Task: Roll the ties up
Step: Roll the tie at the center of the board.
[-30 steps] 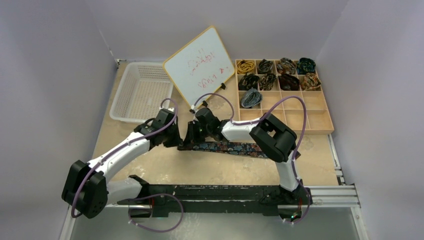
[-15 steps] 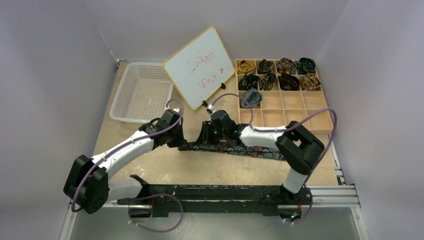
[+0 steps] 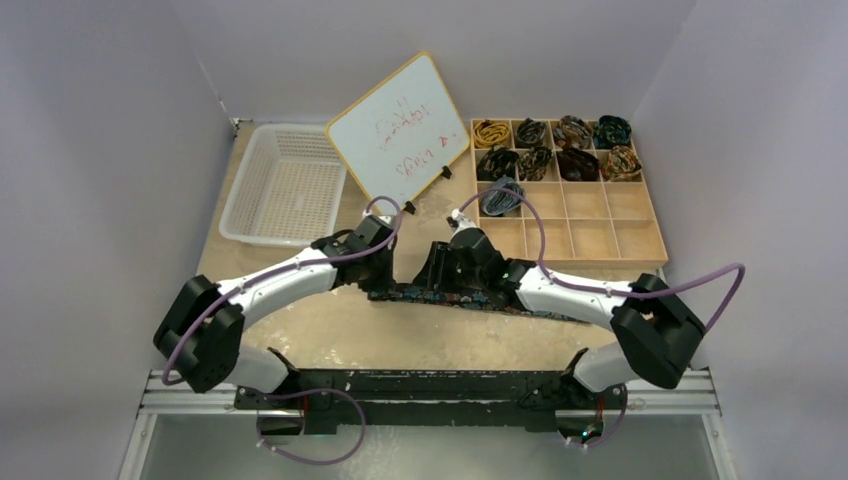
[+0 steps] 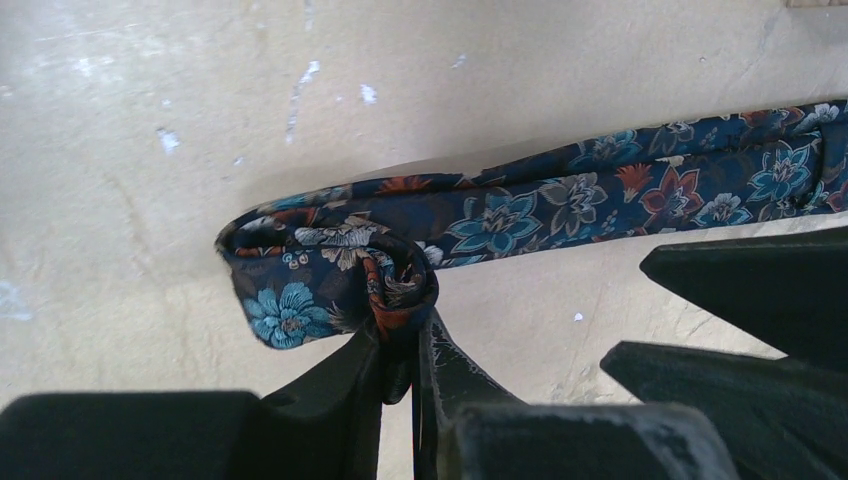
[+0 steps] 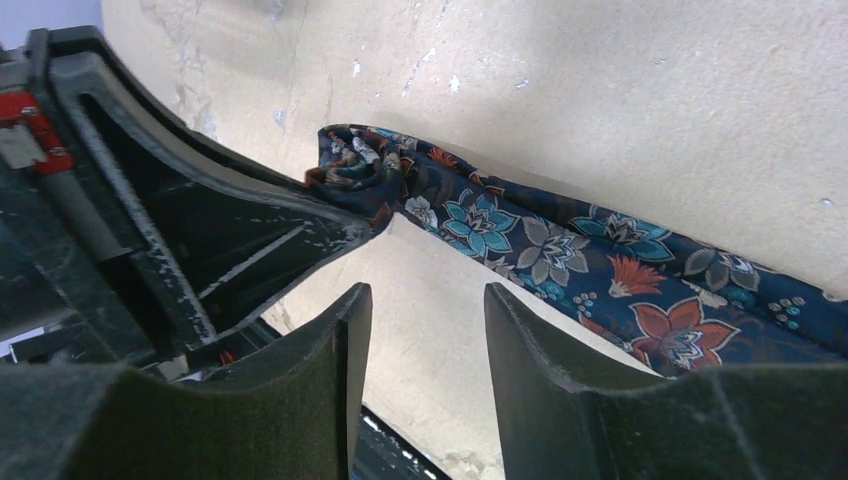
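Surface (image 3: 330,340): tan, scuffed | tray (image 3: 600,238): far right, coiled ties (image 3: 497,162) in rear compartments | navy floral tie (image 4: 560,205): flat on surface, left end curled | left tool (image 4: 405,345): clamped on curled end | right tool (image 5: 425,300): jaws apart, empty, beside tie

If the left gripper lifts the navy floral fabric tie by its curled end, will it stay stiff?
Probably floppy: the navy floral fabric tie crumples softly where the left gripper pinches it. Its loose curl would likely unroll if released.
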Available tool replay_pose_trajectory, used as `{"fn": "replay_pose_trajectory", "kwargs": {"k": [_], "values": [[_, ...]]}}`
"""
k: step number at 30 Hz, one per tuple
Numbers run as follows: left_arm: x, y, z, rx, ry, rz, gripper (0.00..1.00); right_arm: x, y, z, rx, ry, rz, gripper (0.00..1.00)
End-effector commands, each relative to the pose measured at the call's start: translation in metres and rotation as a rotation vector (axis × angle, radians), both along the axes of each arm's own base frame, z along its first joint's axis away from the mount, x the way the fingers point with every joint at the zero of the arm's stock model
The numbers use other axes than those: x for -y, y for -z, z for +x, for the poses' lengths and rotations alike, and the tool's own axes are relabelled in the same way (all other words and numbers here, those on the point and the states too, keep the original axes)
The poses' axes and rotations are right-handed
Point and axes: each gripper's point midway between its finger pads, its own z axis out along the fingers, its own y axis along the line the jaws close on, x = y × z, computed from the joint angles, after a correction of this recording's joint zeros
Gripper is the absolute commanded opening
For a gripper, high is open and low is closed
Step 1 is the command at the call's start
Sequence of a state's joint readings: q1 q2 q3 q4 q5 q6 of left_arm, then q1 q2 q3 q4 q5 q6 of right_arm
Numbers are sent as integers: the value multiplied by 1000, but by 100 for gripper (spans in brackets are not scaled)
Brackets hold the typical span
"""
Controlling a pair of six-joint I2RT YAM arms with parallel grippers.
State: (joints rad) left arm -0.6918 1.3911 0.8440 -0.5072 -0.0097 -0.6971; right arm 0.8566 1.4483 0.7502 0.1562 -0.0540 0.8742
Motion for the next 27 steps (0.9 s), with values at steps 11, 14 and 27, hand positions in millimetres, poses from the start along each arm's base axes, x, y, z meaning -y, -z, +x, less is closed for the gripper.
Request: {"fn": "replay_pose_trajectory", "kwargs": {"k": [11,14,27], "values": [[48,-1,4,-3,47,-21,38,37,-6,9,65,114,-59,60],[51,-14,7,20,37,-48,43,44,-10,13,87,121,-61,62],[30,-64,8,190,-48,-146,62,35,-79,37,561,-71,30,91]]}}
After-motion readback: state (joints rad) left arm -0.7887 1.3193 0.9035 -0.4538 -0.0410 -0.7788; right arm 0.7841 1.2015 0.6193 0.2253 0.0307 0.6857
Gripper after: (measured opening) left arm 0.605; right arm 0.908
